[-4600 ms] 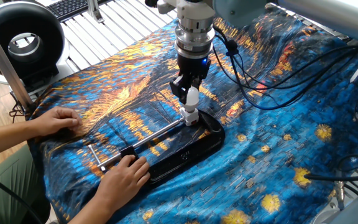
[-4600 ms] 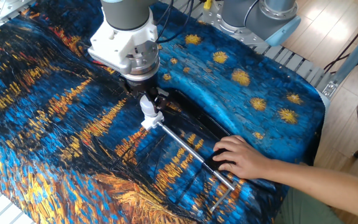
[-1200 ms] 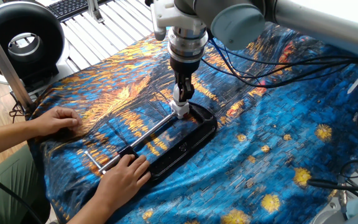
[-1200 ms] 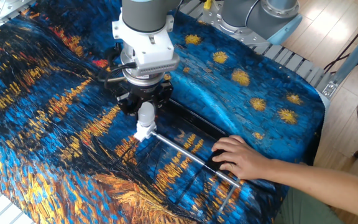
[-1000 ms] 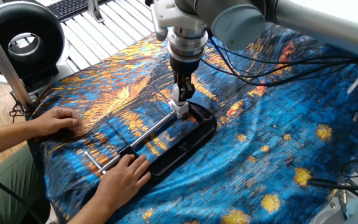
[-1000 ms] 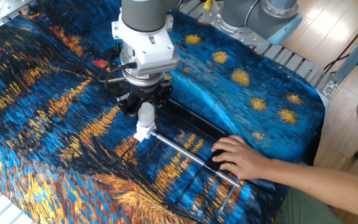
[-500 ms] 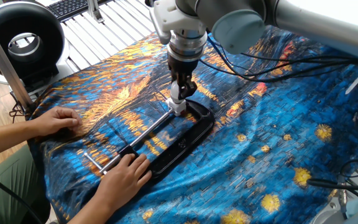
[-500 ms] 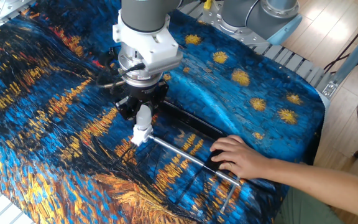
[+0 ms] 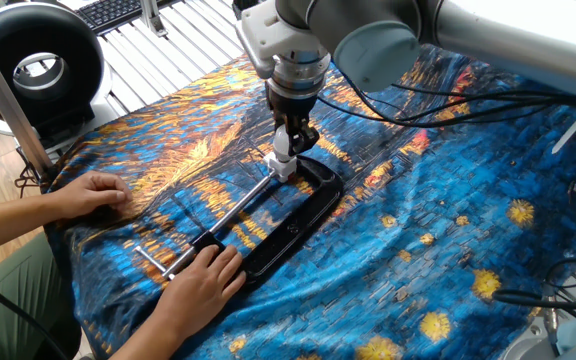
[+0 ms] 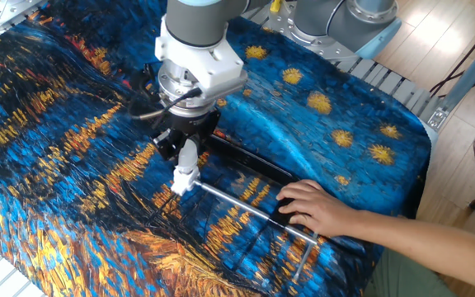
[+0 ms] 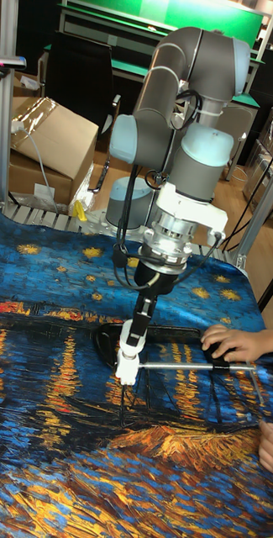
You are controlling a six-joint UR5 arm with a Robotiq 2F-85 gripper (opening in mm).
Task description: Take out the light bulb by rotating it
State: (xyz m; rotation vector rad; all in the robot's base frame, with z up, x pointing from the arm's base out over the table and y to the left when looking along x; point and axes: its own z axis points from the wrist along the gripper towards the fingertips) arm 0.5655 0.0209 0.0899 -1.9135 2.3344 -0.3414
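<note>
The robot's two-finger hand (image 10: 186, 155) is open around the small white frosted light bulb (image 10: 187, 154), whose long axis is tilting from socket toward 1 o'clock.

Probably a lab: cardboard boxes (image 11: 48, 139), aluminium-slat bench (image 9: 158, 50), cables (image 9: 448, 95).

No text, label, brand, number or sign is legible on anything in these three views.

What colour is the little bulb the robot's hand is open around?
White. The light bulb is frosted white between the black fingers, clearest in the other fixed view.
</note>
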